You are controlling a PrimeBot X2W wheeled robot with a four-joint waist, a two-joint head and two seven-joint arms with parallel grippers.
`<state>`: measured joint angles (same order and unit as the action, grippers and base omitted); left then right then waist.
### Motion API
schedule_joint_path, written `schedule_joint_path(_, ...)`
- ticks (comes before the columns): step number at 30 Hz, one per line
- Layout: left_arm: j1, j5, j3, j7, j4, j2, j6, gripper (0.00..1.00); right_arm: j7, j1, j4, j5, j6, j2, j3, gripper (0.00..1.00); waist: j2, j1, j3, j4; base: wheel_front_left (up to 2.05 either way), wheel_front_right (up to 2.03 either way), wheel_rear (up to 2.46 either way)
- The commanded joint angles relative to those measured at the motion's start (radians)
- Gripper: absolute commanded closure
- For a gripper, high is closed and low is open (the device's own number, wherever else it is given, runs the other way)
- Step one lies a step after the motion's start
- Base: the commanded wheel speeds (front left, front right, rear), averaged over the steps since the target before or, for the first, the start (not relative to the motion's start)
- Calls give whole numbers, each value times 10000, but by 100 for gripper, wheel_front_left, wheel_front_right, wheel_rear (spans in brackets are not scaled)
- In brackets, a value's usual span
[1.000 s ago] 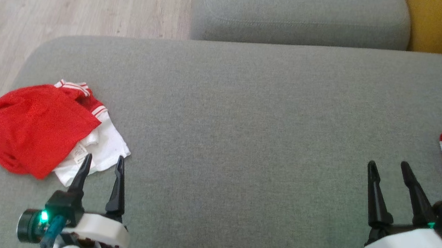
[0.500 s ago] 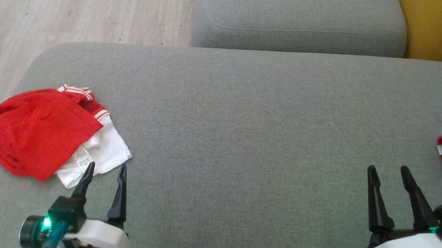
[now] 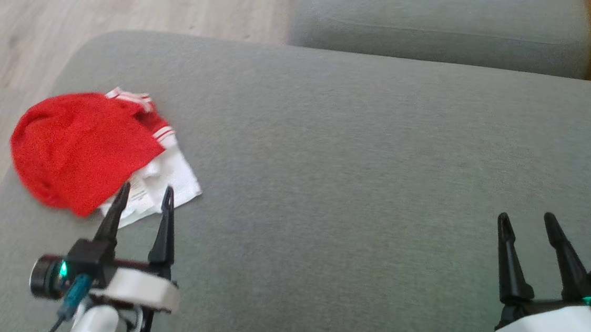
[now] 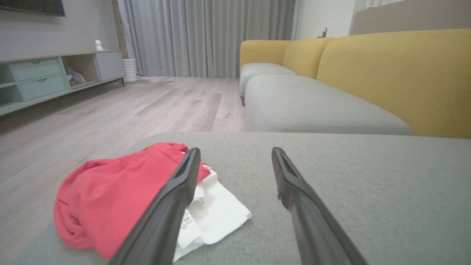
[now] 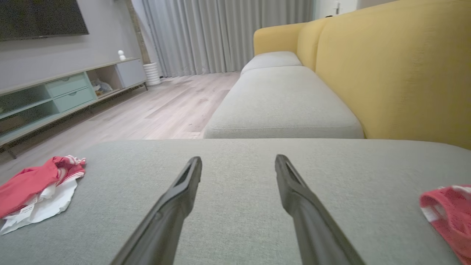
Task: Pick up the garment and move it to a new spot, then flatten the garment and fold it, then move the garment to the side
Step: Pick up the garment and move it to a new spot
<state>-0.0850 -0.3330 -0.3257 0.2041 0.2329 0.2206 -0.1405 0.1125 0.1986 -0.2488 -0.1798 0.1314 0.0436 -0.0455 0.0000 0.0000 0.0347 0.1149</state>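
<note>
Our head camera has swung: the grey sofa seat (image 3: 359,155) sits further right in frame with nothing on it moved, so we judge pickup unstarted. The crumpled garment (image 3: 80,154) lies mid-left, long axis left to lower right, white end lower right. Both left gripper (image 3: 146,190) and right gripper (image 3: 526,217) gape wide, empty.

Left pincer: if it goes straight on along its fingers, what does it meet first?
Most likely the red-and-white garment: its white edge lies right at the tips of the open left pincer. Beyond that, only grey cushion; the pincer's height over the fabric is unclear.
</note>
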Motion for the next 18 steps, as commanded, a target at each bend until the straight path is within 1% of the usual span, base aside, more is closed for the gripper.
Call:
schedule_joint_path(1,-708,99,341,188,-198,63,46,0,109,-423,-509,126,-7,66,177,0,0,0,369,545,0,0,0)
schedule_joint_path(7,-1442,17,565,522,177,-260,264,0,480,-890,-1065,488,-7,66,168,0,0,0,1036,1677,0,0,0)
schedule_joint_path(12,-2074,60,1105,570,480,-529,515,0,913,-1351,-1547,851,-7,66,187,0,0,0,1676,2375,0,0,0)
schedule_joint_path(15,-2554,99,1445,573,955,-620,824,0,1252,-1624,-1864,1070,-7,114,237,0,0,0,2216,2612,0,0,0)
schedule_joint_path(18,-3259,84,1656,574,1873,-642,1265,0,1565,-1879,-2127,1209,-7,246,299,0,0,0,2745,2696,0,0,0)
